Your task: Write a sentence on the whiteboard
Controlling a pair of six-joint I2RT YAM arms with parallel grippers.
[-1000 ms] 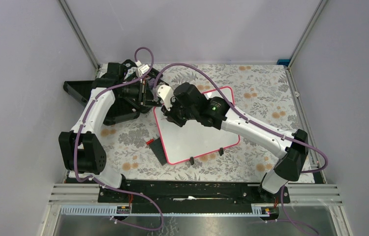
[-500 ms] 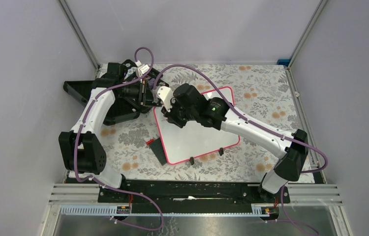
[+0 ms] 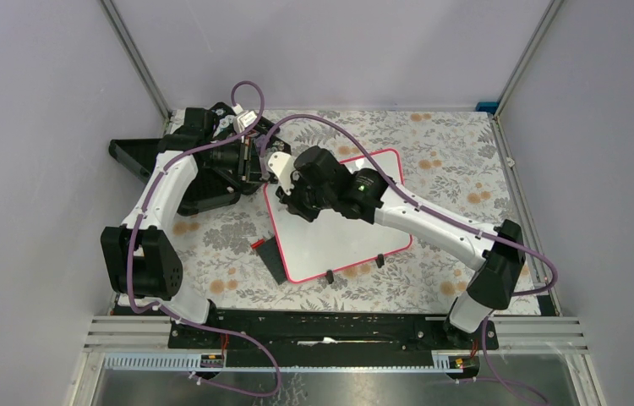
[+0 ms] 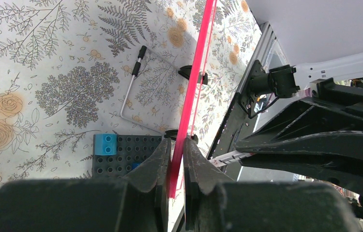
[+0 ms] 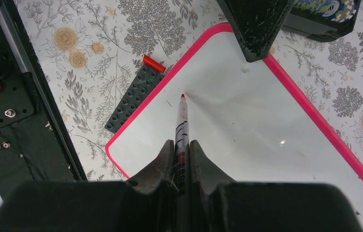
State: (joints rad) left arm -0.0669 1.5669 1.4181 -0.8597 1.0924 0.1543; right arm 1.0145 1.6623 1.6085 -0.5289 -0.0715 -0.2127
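1. The left end effector (image 4: 175, 145) sits toward the tabletop's (image 3: 449, 169) far-left corner, its jaws closed tight on the pink frame (image 4: 196, 72) of the whiteboard (image 3: 339, 237).
2. A dark plate (image 3: 273, 258) lies against the board's near-left edge, with a blue block (image 4: 105, 144) on it and a red cap (image 5: 153, 64) just beside it.
3. The whiteboard lies askew around the tabletop's middle.
4. The right end effector (image 5: 180, 145) hangs over the board's far-left part, clamped on a red marker (image 5: 181, 121). The marker's tip points down at the white surface, but contact cannot be told.
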